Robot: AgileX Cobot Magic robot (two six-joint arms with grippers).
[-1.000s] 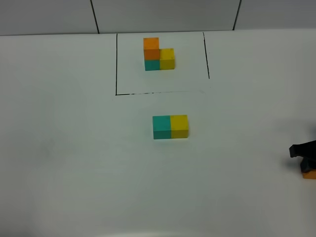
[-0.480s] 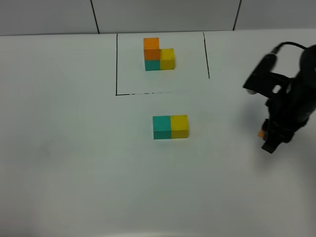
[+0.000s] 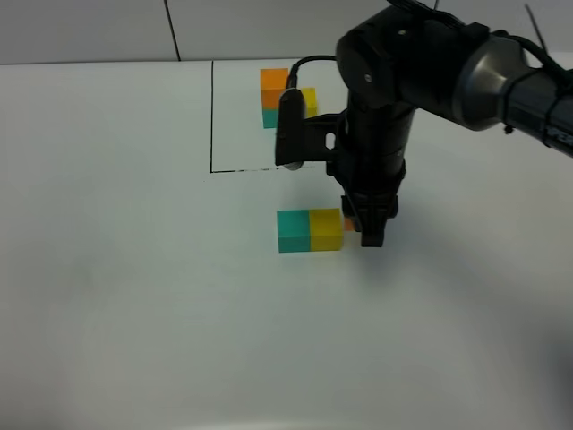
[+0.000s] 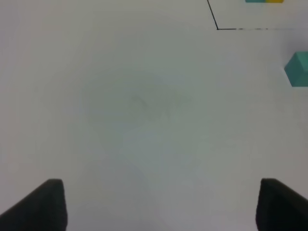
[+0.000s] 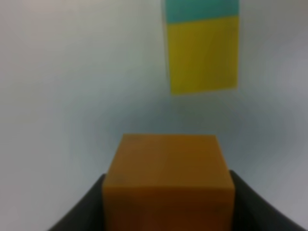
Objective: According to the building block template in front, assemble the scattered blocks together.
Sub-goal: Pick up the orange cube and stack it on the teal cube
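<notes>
A teal block [image 3: 293,230] and a yellow block [image 3: 326,228] lie side by side, touching, mid-table. My right gripper [image 3: 368,231] hangs just right of the yellow one, shut on the orange block [image 3: 348,224], of which only a sliver shows there. In the right wrist view the orange block [image 5: 168,180] sits between the dark fingers [image 5: 250,204], with the yellow block [image 5: 203,53] and teal block [image 5: 202,9] beyond it. The template [image 3: 285,97] stands in the outlined area behind, partly hidden by the arm. My left gripper [image 4: 163,207] is open over bare table, with the teal block [image 4: 298,69] at that view's edge.
A black outline [image 3: 211,134] marks the template's area at the back of the white table [image 3: 134,269]. The right arm [image 3: 394,98] and its wrist camera [image 3: 291,130] lean over that area's front line. A wall with dark seams runs behind.
The right arm has swept in from the right edge to the middle, carrying the orange block to just right of the yellow one. The teal and yellow blocks have not moved.
</notes>
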